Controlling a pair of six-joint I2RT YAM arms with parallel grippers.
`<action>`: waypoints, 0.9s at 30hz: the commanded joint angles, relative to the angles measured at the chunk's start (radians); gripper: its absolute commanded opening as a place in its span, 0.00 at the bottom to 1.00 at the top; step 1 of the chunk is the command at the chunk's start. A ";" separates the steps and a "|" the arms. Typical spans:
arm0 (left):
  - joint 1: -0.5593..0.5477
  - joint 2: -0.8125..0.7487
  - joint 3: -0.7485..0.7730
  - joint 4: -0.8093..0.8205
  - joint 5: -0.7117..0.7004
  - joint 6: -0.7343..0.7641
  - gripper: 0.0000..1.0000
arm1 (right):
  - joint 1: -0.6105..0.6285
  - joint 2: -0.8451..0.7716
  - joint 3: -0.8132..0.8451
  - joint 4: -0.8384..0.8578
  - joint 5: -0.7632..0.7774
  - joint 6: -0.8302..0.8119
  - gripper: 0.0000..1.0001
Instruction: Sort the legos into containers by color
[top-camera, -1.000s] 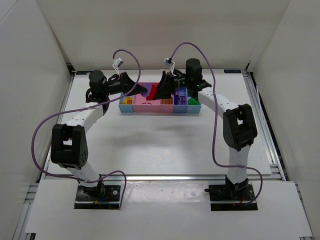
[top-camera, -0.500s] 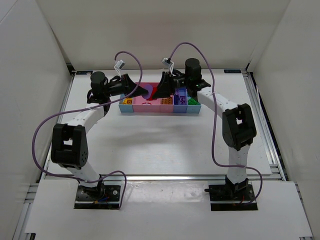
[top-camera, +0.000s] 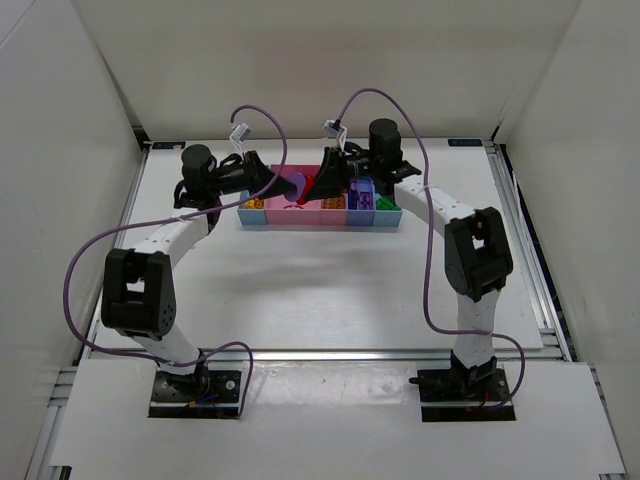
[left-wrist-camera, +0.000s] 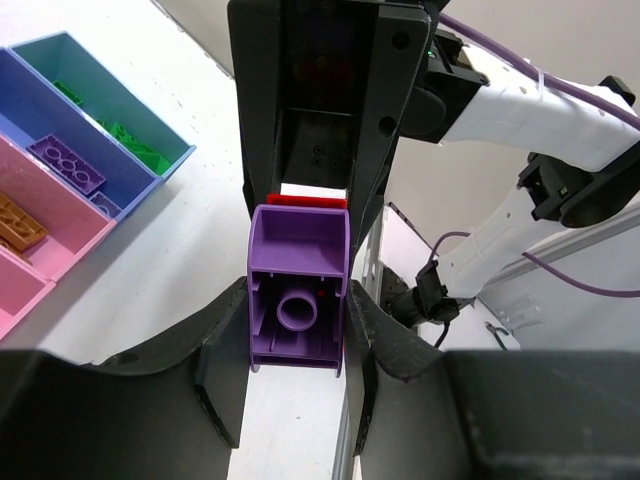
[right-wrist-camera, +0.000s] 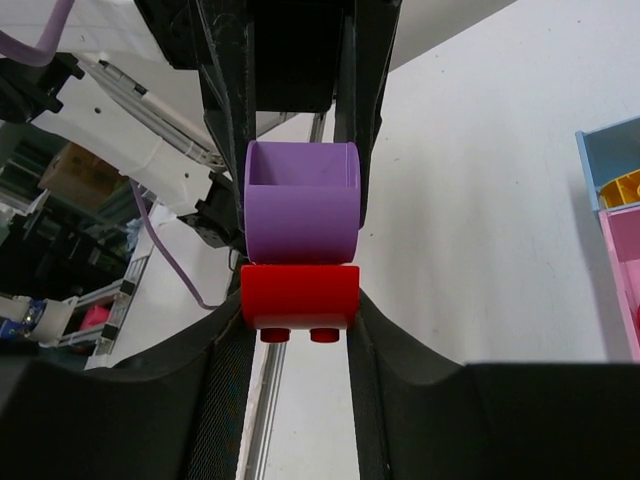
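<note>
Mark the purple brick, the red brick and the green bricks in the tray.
purple brick (left-wrist-camera: 298, 300): left wrist view, its hollow underside.
red brick (right-wrist-camera: 300, 297): right wrist view, its smooth side.
green bricks (left-wrist-camera: 140, 152): left wrist view, top of one brick.

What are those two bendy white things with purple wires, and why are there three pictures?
They are two robot arms with pinching grippers. The wide picture looks down from above; the other two come from a small camera on each wrist. On the white table sits a long plastic tray of blue and pink compartments holding small bricks. The left gripper pinches a purple plastic brick, the right gripper pinches a red plastic brick, and the two bricks are pressed together.
</note>
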 joint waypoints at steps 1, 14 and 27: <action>0.038 -0.064 -0.004 -0.036 -0.052 0.005 0.26 | -0.011 -0.077 -0.026 -0.035 -0.027 -0.109 0.02; 0.095 -0.023 0.039 0.035 -0.114 -0.066 0.25 | -0.144 -0.232 -0.190 -0.465 -0.007 -0.504 0.01; 0.003 -0.004 0.087 -0.116 -0.239 0.068 0.24 | -0.228 -0.303 -0.256 -0.515 0.298 -0.591 0.00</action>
